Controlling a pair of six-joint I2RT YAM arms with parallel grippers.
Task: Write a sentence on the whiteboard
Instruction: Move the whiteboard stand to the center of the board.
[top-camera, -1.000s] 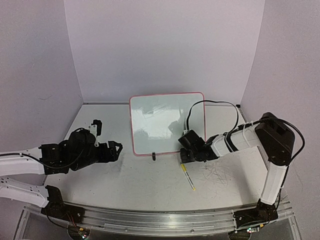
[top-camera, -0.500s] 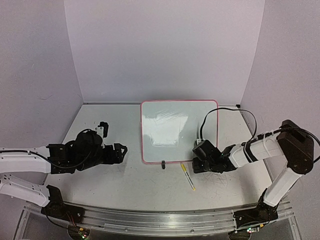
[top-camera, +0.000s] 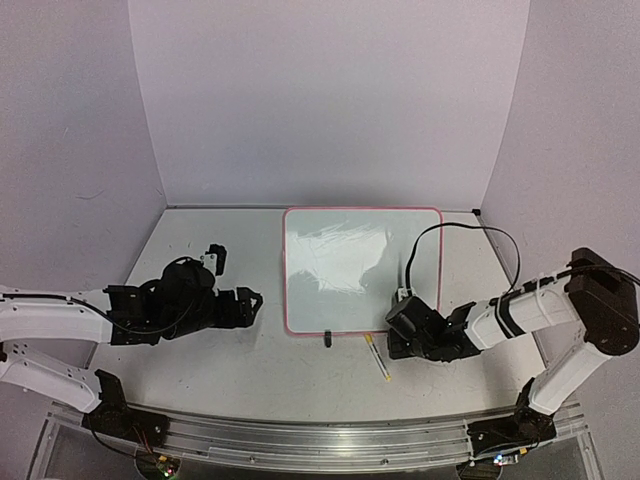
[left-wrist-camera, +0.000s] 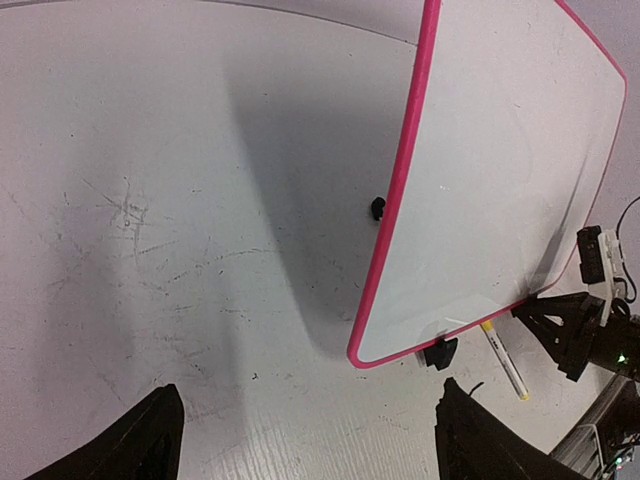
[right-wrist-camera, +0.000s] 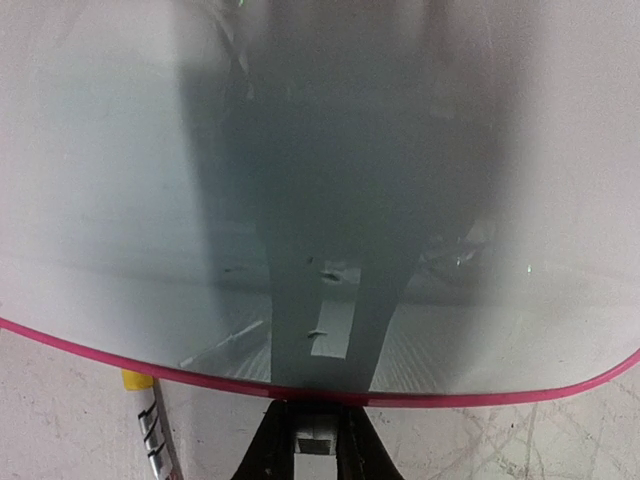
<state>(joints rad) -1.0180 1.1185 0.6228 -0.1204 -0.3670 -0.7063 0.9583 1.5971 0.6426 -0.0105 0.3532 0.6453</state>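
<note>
The whiteboard (top-camera: 345, 265) has a pink-red rim and stands tilted on the table. It also shows in the left wrist view (left-wrist-camera: 500, 170) and fills the right wrist view (right-wrist-camera: 300, 150). No sentence shows on its glossy face, only reflections. My right gripper (top-camera: 392, 338) is shut on the board's near edge at the right; in the right wrist view (right-wrist-camera: 318, 440) its jaws pinch just under the rim. My left gripper (top-camera: 255, 305) is open and empty above the table left of the board; in its own view (left-wrist-camera: 305, 400) the board's near left corner lies ahead.
A white marker with a yellow cap (top-camera: 377, 357) lies on the table in front of the board, just left of my right gripper; it also shows in both wrist views (left-wrist-camera: 500, 360) (right-wrist-camera: 150, 425). A black clip foot (top-camera: 328, 338) sits under the near rim. A cable (top-camera: 470, 232) loops over the right arm.
The whiteboard has slid to the right with my right gripper holding its near edge. My left arm has moved right after it, its gripper still open.
</note>
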